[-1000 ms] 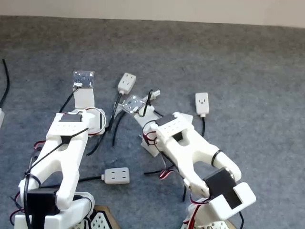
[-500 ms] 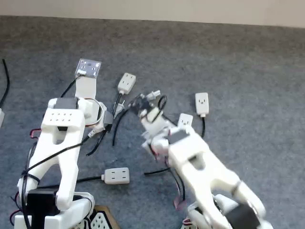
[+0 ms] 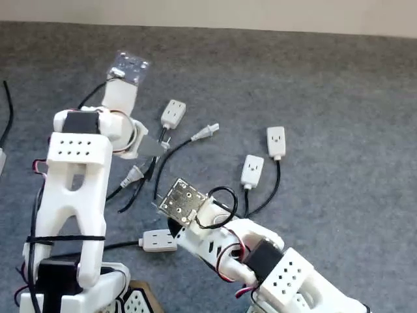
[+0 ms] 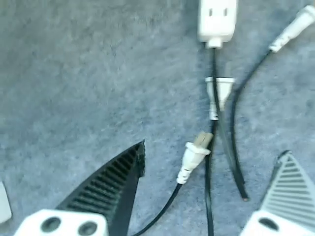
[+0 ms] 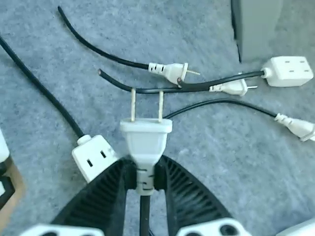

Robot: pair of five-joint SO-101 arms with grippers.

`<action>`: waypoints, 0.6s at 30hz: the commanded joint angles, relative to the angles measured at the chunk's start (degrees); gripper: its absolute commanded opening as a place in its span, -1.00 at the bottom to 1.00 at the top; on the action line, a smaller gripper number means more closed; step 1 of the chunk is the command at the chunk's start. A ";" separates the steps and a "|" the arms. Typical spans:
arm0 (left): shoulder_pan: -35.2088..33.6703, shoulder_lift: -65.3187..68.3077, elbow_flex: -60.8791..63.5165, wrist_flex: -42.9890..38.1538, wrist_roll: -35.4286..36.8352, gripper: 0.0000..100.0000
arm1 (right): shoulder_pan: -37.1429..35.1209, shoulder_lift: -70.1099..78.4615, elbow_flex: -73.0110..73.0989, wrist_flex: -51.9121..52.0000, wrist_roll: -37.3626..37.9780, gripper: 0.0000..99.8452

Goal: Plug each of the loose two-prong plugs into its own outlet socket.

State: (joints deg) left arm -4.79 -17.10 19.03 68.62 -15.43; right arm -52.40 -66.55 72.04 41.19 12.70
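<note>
My right gripper (image 5: 145,169) is shut on a white two-prong plug (image 5: 146,133), prongs pointing away from it. A white outlet socket (image 5: 93,157) lies just beside that plug; in the high view this socket (image 3: 159,240) sits by the right arm's wrist (image 3: 184,201). My left gripper (image 4: 212,151) is open above a loose plug (image 4: 196,152), which lies between its fingers on the carpet. Farther out lie a second loose plug (image 4: 219,91), a third (image 4: 295,24) and another socket (image 4: 216,19). In the high view the left gripper (image 3: 148,149) hangs near the socket (image 3: 172,112).
Two more white sockets (image 3: 275,141) (image 3: 252,171) lie at the right on the grey carpet (image 3: 339,98). Black cords (image 3: 156,176) cross the middle between the arms. A cord (image 3: 6,111) runs along the left edge.
My right arm has pulled back from the middle toward the near socket, carrying a plug. The left arm's wrist has lifted and shifted farther from the base.
</note>
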 commanded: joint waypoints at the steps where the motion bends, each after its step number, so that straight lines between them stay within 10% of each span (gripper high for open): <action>1: 4.70 -6.73 1.19 -0.18 -0.53 -0.21 | -0.84 -1.36 0.31 0.31 -2.20 -0.99; 18: 4.26 -56.13 41.19 -10.20 7.82 -0.22 | 6.11 -1.10 0.66 0.04 -6.68 -0.99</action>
State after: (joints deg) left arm -0.57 -64.75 57.89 59.56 -11.82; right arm -47.21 -66.81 73.27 41.36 6.81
